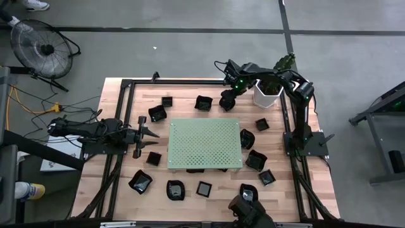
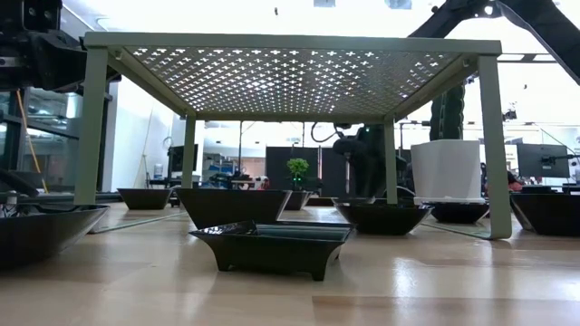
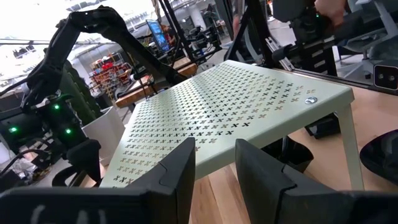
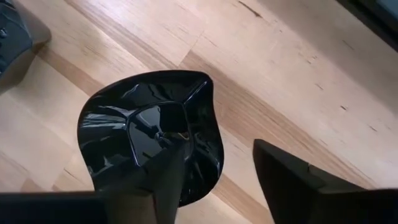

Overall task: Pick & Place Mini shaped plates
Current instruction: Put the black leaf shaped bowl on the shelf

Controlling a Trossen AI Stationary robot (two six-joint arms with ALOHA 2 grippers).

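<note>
my right gripper (image 4: pixel 214 180) hangs at the far side, fingers spread, holding nothing. a plate (image 4: pixel 149 134) sits just below, rim under one finger. my left gripper (image 3: pixel 214 171) waits part open, empty, left of the board (image 3: pixel 236 109).

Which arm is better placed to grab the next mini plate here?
Right. The right gripper hangs open directly over a black plate beyond the green board. The left gripper waits empty beside the board's left edge.

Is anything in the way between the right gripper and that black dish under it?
Nothing visible. The right gripper hangs open just above the black dish, one finger over its bowl, the other beside its rim. Another black dish stands near it on the wooden table.
</note>
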